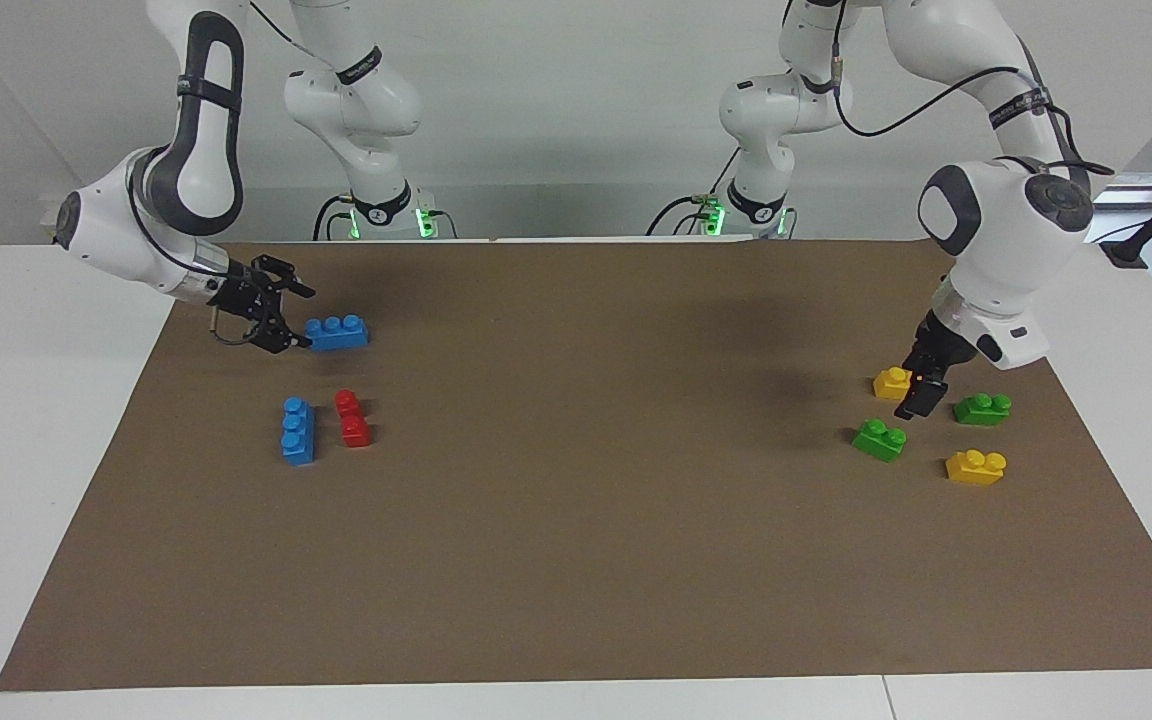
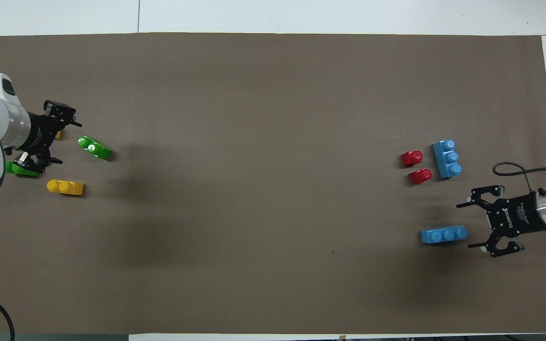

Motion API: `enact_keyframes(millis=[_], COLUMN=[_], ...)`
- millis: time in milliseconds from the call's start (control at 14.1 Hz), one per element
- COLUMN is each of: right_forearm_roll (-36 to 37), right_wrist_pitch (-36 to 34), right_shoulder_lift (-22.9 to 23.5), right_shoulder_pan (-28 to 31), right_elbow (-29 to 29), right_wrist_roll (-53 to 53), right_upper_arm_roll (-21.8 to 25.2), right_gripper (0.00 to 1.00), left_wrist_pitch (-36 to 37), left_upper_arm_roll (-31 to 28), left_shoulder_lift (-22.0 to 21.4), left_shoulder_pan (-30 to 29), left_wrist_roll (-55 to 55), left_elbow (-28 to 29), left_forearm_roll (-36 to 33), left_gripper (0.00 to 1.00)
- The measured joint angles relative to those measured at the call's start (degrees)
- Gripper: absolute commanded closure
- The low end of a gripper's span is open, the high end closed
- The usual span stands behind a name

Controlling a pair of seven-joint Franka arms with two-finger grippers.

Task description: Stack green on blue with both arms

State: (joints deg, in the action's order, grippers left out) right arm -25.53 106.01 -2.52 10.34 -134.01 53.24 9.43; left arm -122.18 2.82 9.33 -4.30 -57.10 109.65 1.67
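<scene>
The right gripper hangs low over the brown mat at the right arm's end of the table, its fingers spread wide and empty. Just in front of its fingertips lies the blue three-stud brick — flat on the mat, studs up, close to the tips but seemingly not touched. Farther from the robots than this gripper sit a second blue three-stud brick and, beside it, two small red bricks.

The left gripper is well above four small bricks at the left arm's end, its fingers spread and holding nothing. The bright green two-stud brick rests on the mat below its tips, toward the table's middle, untouched. A yellow two-stud brick is partly hidden by the gripper's body — the darker green two-stud brick lies just beside it toward the table's end. Another yellow two-stud brick sits farther from the robots.
</scene>
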Motion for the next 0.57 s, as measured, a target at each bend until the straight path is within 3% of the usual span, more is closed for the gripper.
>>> enact_keyframes(millis=[569], right_forearm_roll=[-0.02], right_wrist_pitch=[3.11], right_shoulder_lift=[-0.14], right_shoulder_pan=[0.00], right_elbow=[-3.26], right_wrist_roll=[-3.60], right_upper_arm_roll=[0.01], right_gripper=[0.03], left_wrist_pitch=[-5.43], left_upper_arm_roll=[-0.14], left_shoulder_lift=[5.42], left_shoulder_pan=[-0.97], left_wrist_roll=[-2.62], left_elbow=[-0.22], left_forearm_roll=[-0.04], left_gripper=[0.00])
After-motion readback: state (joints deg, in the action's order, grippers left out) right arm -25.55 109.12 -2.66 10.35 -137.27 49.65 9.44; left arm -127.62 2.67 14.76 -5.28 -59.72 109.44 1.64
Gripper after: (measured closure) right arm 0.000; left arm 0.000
